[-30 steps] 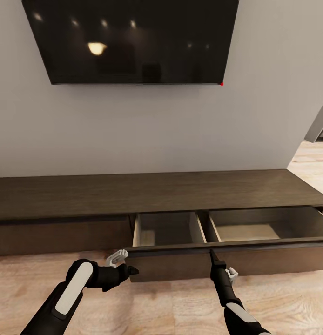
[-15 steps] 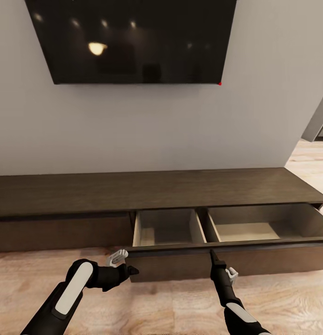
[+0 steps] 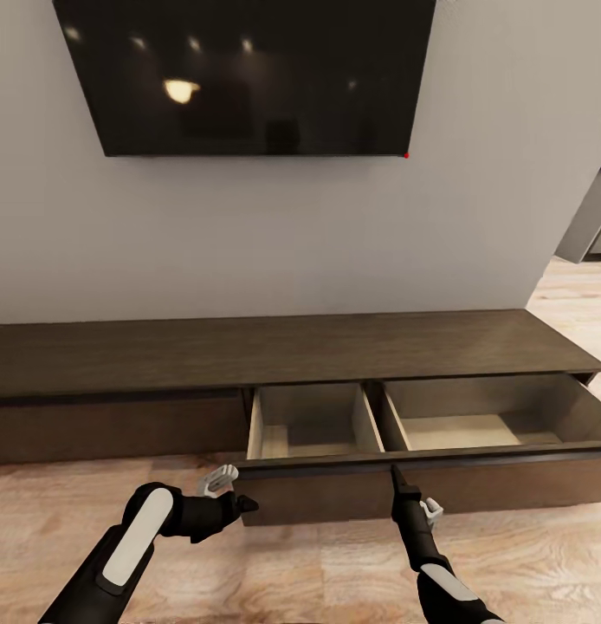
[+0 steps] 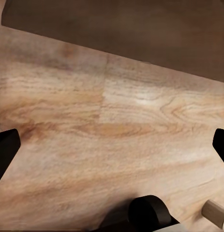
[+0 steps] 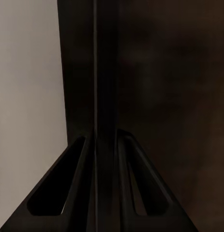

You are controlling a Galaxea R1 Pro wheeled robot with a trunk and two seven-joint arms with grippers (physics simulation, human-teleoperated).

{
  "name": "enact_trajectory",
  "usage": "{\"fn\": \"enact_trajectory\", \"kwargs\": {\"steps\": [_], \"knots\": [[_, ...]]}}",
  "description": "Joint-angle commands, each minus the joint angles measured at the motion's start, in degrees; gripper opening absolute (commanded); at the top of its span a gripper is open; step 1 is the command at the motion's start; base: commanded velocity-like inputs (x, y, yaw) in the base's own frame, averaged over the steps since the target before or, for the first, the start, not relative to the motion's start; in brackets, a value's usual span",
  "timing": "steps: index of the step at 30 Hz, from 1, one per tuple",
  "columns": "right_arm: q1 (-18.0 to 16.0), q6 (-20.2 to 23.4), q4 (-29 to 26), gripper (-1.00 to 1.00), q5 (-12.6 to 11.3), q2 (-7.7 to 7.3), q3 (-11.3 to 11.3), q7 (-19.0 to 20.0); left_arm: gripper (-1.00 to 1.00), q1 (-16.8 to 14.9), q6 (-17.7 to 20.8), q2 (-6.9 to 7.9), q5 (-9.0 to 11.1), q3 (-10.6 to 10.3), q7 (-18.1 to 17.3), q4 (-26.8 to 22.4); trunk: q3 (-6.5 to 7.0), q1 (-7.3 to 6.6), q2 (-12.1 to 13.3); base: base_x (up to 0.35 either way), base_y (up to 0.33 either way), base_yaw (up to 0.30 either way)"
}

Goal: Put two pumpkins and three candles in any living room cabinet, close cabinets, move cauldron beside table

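Observation:
The long, low dark-brown cabinet (image 3: 274, 351) runs along the wall. Its wide drawer (image 3: 439, 479) is pulled out, showing two empty pale compartments. My right gripper (image 3: 394, 475) points up at the drawer front's top edge and is shut on it; in the right wrist view the right gripper (image 5: 106, 137) pinches a thin dark panel. My left gripper (image 3: 235, 492) hovers open beside the drawer front's left corner, above the floor. In the left wrist view the left gripper (image 4: 112, 145) has its fingertips (image 4: 5, 145) wide apart with nothing between them. The pumpkins, candles and cauldron are out of view.
A large black TV (image 3: 248, 74) hangs on the grey wall above the cabinet. Light wood floor (image 3: 335, 563) lies in front of the drawer and under both arms. A doorway edge (image 3: 591, 230) opens at the far right.
The camera has backed away slightly from the wall. The drawer has come out a little further while the right gripper keeps hold of its front. The left gripper keeps its place.

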Motion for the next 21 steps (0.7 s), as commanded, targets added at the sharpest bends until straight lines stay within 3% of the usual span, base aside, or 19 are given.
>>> {"fn": "enact_trajectory", "kwargs": {"steps": [1, 21], "knots": [[0.03, -0.2, 0.76, -1.0, 0.05, -0.01, 1.81, 0.02, 1.0, -0.05, 0.04, 0.04, 0.6, -0.13, 0.59, -0.04, -0.06, -0.01, -0.01, -0.159, 0.0, 0.0], [0.03, -0.2, 0.76, -1.0, 0.09, 0.0, 1.81, 0.02, 1.0, -0.05, 0.04, 0.04, 0.6, -0.13, 0.59, -0.04, -0.06, -0.01, -0.01, -0.061, 0.0, 0.0]]}}
